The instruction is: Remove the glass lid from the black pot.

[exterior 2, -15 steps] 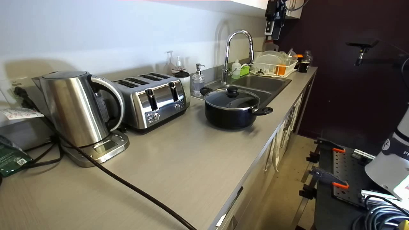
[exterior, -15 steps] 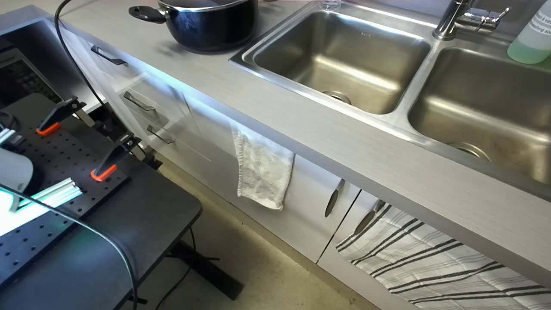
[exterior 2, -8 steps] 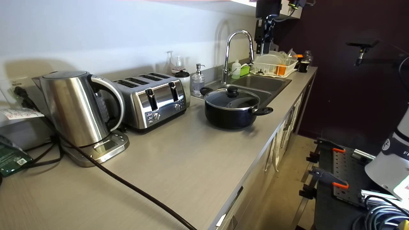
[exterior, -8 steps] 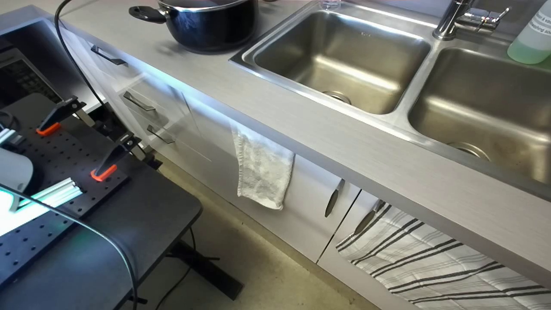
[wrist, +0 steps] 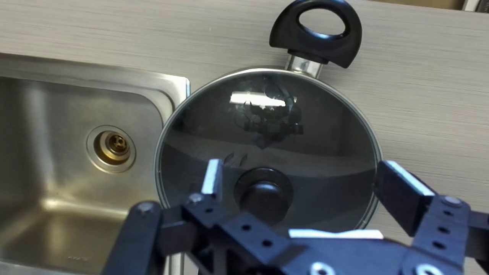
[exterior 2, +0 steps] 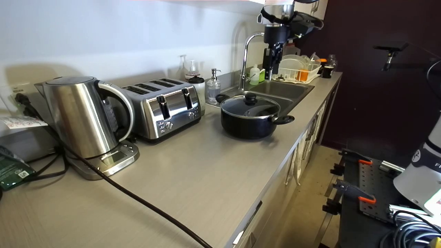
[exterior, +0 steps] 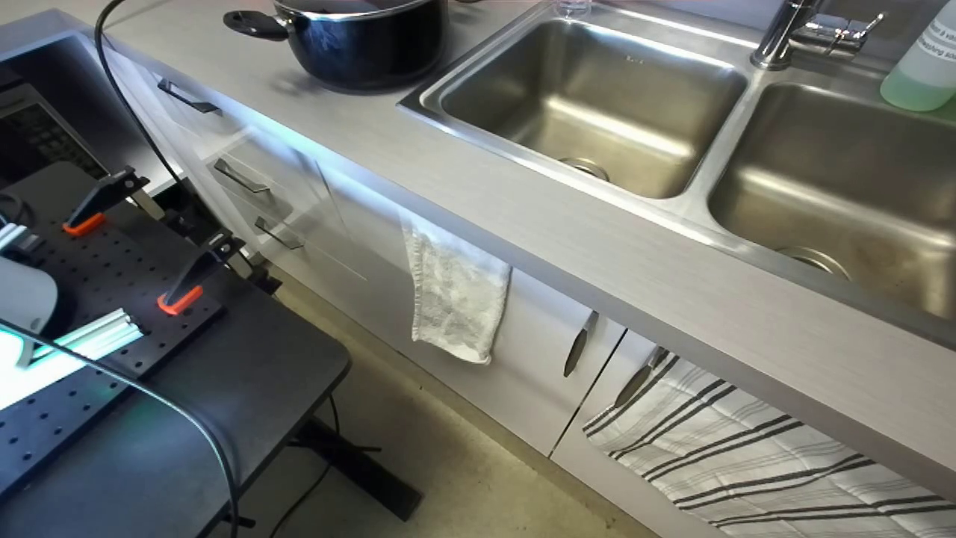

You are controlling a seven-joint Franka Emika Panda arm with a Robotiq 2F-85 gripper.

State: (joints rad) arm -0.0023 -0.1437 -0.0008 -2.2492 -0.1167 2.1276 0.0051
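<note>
The black pot point(exterior 2: 246, 127) stands on the counter beside the sink. Its body also shows at the top edge of an exterior view point(exterior: 373, 48). The glass lid point(exterior 2: 237, 106) sits on the pot, with a silvery rim and a black knob point(exterior 2: 250, 98) in its middle. In the wrist view the lid point(wrist: 267, 141) fills the centre, with its knob point(wrist: 265, 198) between the open fingers but nearer the left one. My gripper point(exterior 2: 270, 70) is open and empty, above and apart from the lid; it also shows in the wrist view point(wrist: 303, 181).
A steel sink point(exterior: 694, 187) with a tall faucet point(exterior 2: 245, 55) lies next to the pot. A toaster point(exterior 2: 165, 110), a kettle point(exterior 2: 75, 117) and soap bottles point(exterior 2: 213, 86) stand along the wall. A dish rack point(exterior 2: 296, 70) is behind. A black cable point(exterior 2: 148, 205) crosses the counter.
In an exterior view my gripper has come down from the top of the picture and moved left toward the pot. The pot and lid have not moved.
</note>
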